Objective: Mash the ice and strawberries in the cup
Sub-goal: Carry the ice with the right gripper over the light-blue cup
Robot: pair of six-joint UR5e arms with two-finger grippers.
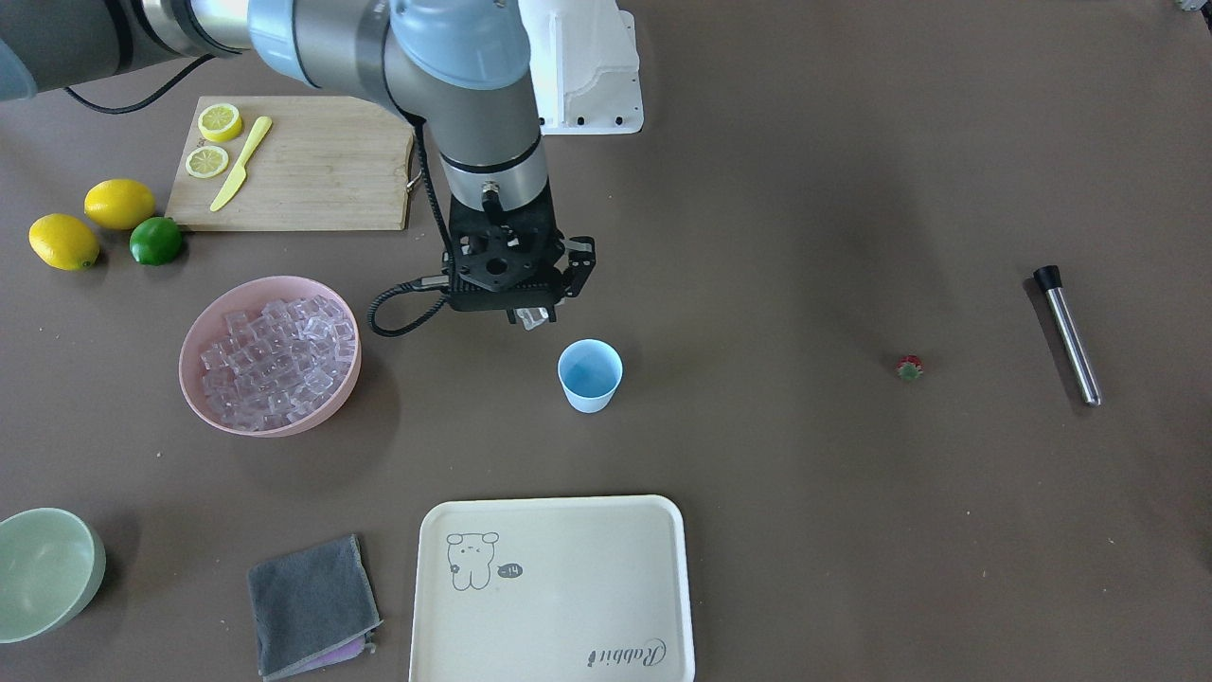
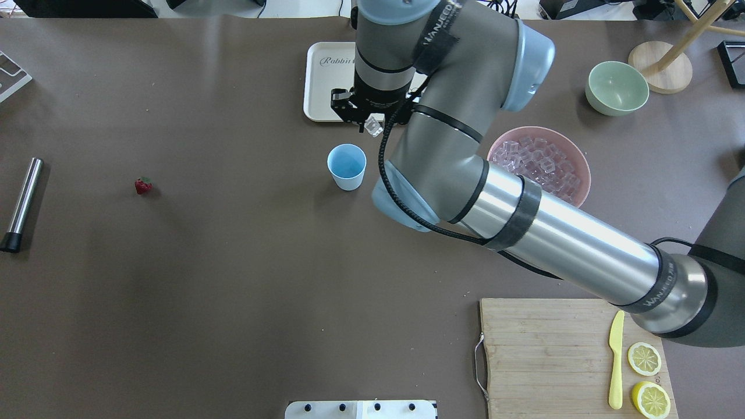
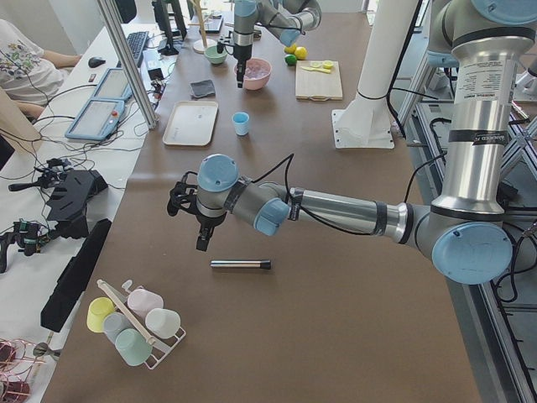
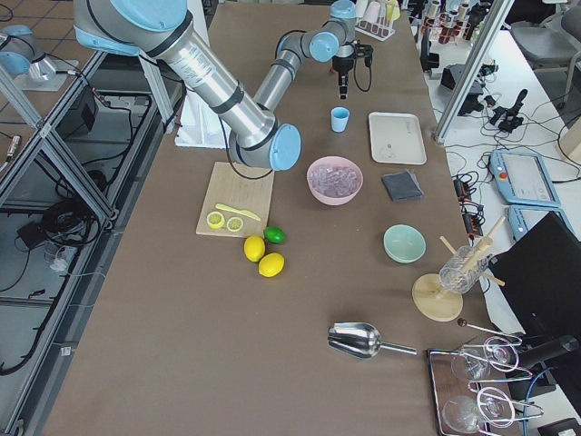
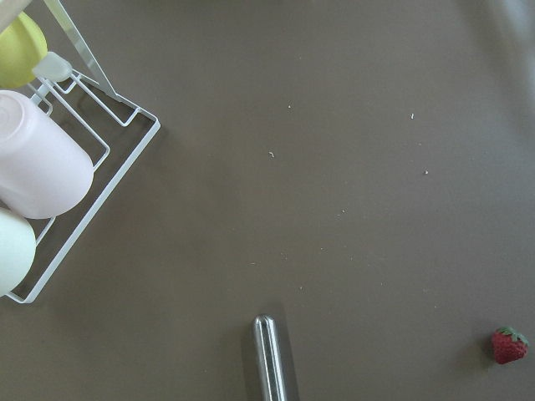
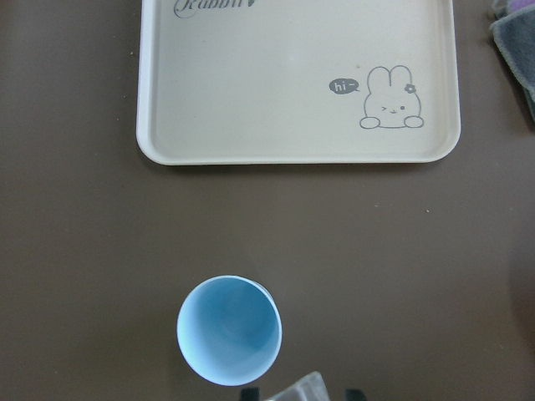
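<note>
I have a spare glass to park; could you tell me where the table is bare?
Bare: the wide stretch between the cup and the strawberry, and the area between strawberry and cutting board. Crowded: around the right hand holding ice, tray and pink bowl.

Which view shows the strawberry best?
Left wrist: the strawberry is largest there, its red body and green leaves distinct. Overhead and front-facing show it tiny; I cannot find it in the side views or the right wrist view.
</note>
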